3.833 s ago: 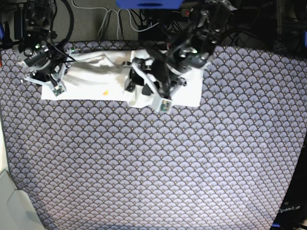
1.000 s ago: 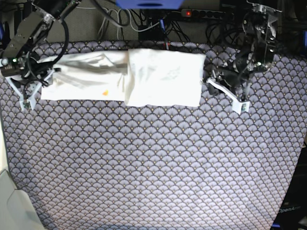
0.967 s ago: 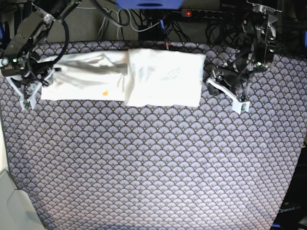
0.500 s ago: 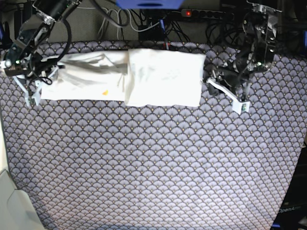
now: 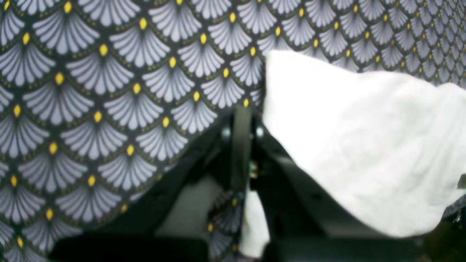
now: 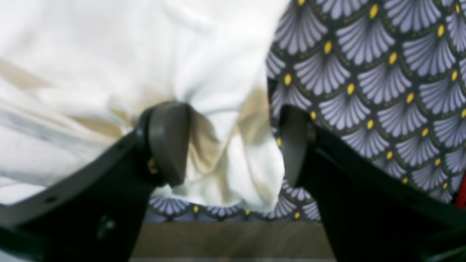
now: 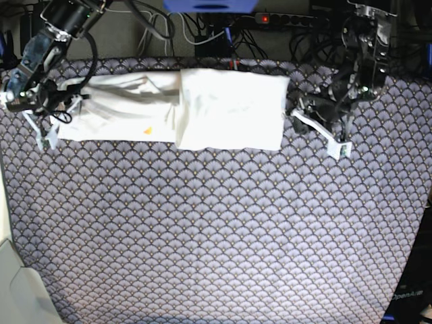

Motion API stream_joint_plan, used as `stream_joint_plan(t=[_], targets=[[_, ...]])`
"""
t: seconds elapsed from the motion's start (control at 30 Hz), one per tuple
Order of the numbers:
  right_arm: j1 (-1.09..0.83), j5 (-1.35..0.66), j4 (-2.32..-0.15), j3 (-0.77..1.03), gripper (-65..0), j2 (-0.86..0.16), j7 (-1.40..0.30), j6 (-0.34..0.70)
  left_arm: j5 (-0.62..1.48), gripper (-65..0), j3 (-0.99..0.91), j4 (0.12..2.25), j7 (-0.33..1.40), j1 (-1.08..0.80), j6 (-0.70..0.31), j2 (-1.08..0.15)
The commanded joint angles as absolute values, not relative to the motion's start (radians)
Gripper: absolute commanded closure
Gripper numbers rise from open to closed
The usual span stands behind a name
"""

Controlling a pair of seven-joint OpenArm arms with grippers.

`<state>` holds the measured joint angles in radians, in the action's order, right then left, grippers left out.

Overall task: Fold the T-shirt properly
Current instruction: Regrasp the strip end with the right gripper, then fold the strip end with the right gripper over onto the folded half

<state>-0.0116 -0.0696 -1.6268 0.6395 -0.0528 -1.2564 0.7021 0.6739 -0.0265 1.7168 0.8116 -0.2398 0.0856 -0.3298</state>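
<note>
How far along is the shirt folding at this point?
Done: the T-shirt lies as a long band, one end already folded over the middle. In hand: the open right pincer straddles the unfolded end; the left pincer is shut beside the folded edge. Left: folding that end over.

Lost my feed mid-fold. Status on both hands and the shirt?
Left hand shut, empty, beside the white cotton T-shirt. Right hand open, straddling its unfolded end. Shirt half folded on the fan-patterned tablecloth. Nothing in the way.
</note>
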Motion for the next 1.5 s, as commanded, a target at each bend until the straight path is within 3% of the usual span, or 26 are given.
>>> stream_joint_plan(t=[0.0, 0.43, 0.53, 0.7, 0.73, 0.97, 1.23, 1.47], targets=[[-0.004, -0.094, -1.638, 0.641, -40.0, -0.064, -1.260, 0.698, 0.679, -0.3, -0.033, 1.736, 0.803, -0.236, 0.084, -0.338], [-0.013, -0.168, -1.635, 0.642, -37.5, -0.064, -1.264, 0.698, 0.679, -0.3, -0.033, 1.738, 0.803, -0.237, 0.085, -0.338], [-0.015, -0.189, -1.633, 0.641, -27.8, -0.064, -1.271, 0.698, 0.679, -0.3, -0.033, 1.738, 0.803, -0.237, 0.085, -0.338], [-0.015, -0.188, -1.633, 0.638, -2.3, -0.062, -1.271, 0.698, 0.679, -0.3, -0.033, 1.738, 0.803, -0.237, 0.085, -0.338], [-0.015, -0.188, -1.633, 0.638, 0.0, -0.062, -1.271, 0.698, 0.679, -0.3, -0.033, 1.738, 0.803, -0.237, 0.085, -0.338], [-0.039, -0.188, -1.738, 0.636, 0.0, -0.061, -1.265, 0.698, 0.679, -0.3, -0.035, 1.785, 0.803, -0.237, 0.085, -0.341], [-0.130, -0.185, -1.974, 0.493, 0.0, -0.012, -1.273, 0.698, 0.688, -0.3, -0.047, 1.831, 0.803, -0.259, 0.088, -0.386], [-0.179, -0.191, -2.005, 0.371, 0.0, 0.038, -1.264, 0.698, 0.688, -0.3, -0.206, 1.834, 0.803, -0.344, 0.082, -0.389]])
